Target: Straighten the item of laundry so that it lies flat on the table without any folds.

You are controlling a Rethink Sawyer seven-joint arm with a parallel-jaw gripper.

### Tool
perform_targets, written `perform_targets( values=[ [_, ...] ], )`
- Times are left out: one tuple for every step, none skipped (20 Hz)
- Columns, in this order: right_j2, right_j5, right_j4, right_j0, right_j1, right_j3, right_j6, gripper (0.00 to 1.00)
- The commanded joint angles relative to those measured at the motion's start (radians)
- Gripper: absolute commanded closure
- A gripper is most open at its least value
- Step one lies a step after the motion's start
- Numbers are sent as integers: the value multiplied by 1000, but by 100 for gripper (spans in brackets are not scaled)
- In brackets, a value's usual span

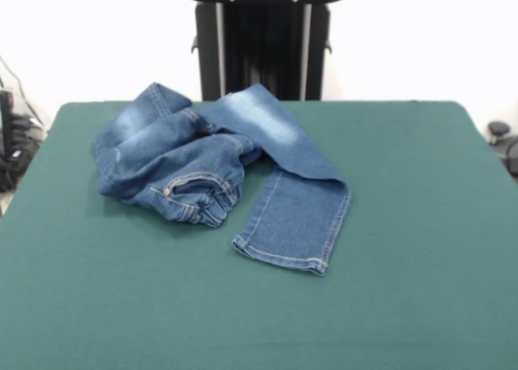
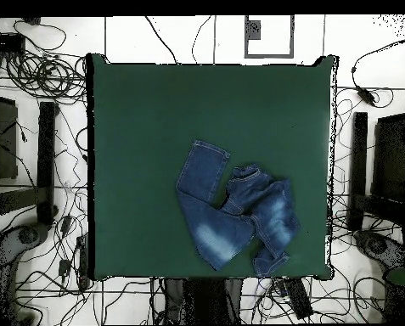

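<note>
Jeans (image 1: 218, 172): you see one pair of blue denim jeans lying on the table (image 1: 405, 305), towards the pedestal-side edge and a little off centre; much bare green top lies on the other sides.
Left part, front view: the bunched heap (image 1: 166, 163). Here the waist, a pocket with tan stitching and what appears to be the second leg are folded over one another in several layers; you cannot tell how that leg runs inside the folds.
Right part, front view: the free leg (image 1: 295, 200). It lies nearly flat, running from the faded patch at the far edge down to its hem (image 1: 282, 257), which points at the camera.
Long axis: in the overhead view the flat leg (image 2: 204, 199) slants from the table's robot-side edge towards the middle, while the heap (image 2: 265, 212) sits beside it, touching.
Gripper: neither view shows it, so you cannot tell whether its fingers are apart or together; only the pedestal (image 1: 263, 42) shows, behind the far edge.
Relation for the coming move: the jeans lie just in front of the pedestal, so judge the reach as short. The heap, not the flat leg, is where the work lies; drawing its upper layer away from the flat leg would likely open the folds.
Progress: barely begun, by your own estimate.
</note>
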Motion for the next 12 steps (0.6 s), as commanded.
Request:
perform_targets(
  values=[
    [-36,-103,37,40,32,250,-241,0],
    [-38,-110,37,43,29,258,-239,0],
    [-41,-117,38,46,26,265,-236,0],
    [-44,-124,38,49,24,273,-236,0],
    [-47,-132,36,52,23,281,-235,0],
    [-50,-140,34,55,22,288,-233,0],
    [-54,-152,34,59,21,298,-231,0],
    [-58,-163,34,63,20,307,-228,0],
    [-63,-179,35,67,19,319,-224,0],
    [-67,-194,36,71,18,330,-222,0],
    [-71,-208,37,75,18,340,-220,0],
    [-75,-221,37,78,18,350,-217,0]
  ],
)
